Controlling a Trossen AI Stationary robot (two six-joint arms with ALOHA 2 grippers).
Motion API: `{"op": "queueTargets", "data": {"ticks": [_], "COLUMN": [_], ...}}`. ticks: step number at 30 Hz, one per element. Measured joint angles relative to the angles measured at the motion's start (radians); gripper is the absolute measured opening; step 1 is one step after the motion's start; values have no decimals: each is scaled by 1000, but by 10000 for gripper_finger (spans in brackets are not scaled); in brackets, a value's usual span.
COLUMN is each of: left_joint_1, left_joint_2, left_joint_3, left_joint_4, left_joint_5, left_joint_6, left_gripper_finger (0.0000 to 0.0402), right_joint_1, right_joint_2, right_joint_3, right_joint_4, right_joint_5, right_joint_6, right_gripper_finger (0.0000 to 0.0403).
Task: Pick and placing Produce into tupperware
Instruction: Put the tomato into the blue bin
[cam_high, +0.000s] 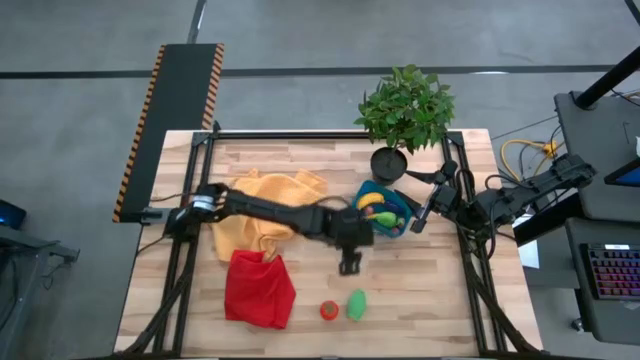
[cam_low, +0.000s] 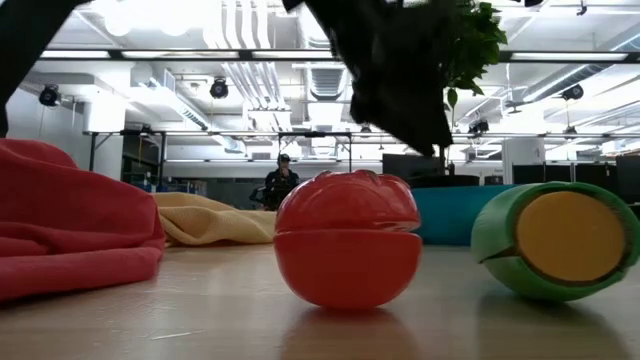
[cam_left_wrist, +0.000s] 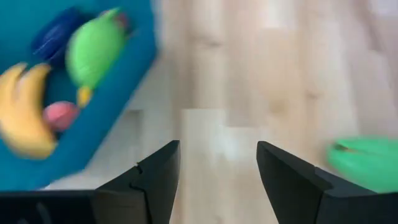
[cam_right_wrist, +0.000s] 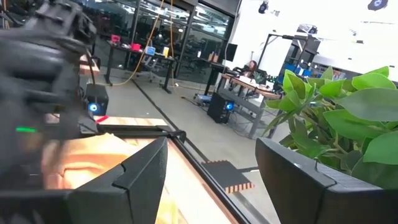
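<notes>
step: between picks; left gripper (cam_high: 349, 264) empty, hanging over bare worktop (cam_high: 420, 290) just beside the tupperware (cam_high: 372, 190), likely heading for the two pieces not yet boxed
left jaws: spread apart, nothing between them
right gripper: (cam_high: 418, 223) parked at the tupperware's far-right side near the plant pot (cam_high: 388, 163); jaws spread, empty
tupperware: teal, mid-worktop in front of the plant; already holds a banana (cam_left_wrist: 25, 112), green piece (cam_left_wrist: 93, 46), small pink piece (cam_left_wrist: 60, 116), dark purple piece (cam_left_wrist: 57, 34)
left outside: red tomato (cam_high: 329, 311), green piece (cam_high: 356, 304), side by side near the front edge, close but apart
next move: lower onto one of them, centre it between the jaws, close, lift, carry back to the tupperware
counts: loose produce 2; in tupperware at least 4 visible; tupperware 1; cloths 2 (red (cam_high: 258, 288), yellow (cam_high: 262, 205)); plant 1
risk: tomato is round, may roll off a skewed pinch
</notes>
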Motion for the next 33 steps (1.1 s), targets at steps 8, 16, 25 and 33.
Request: {"op": "queueTargets", "data": {"ticks": [8,16,25,33], "left_joint_1": [-109,-125,-140,-222], "left_joint_2": [-3,-3,-4,-4], "left_joint_3": [-5,-2,2,45], "left_joint_4": [-23,-16,-41,-198], "left_joint_5": [-2,52,97,95], "left_joint_6": [60,2,63,-15], "left_gripper_finger": [199,200,289,335], "right_joint_1": [0,0,0,0], "right_joint_2": [0,0,-1,-1], "right_joint_3": [0,1,2,2], "right_joint_4": [1,7,10,9], "right_joint_5": [0,0,0,0], "right_joint_6": [-1,-10,-25,-28], "right_gripper_finger": [238,238,238,238]}}
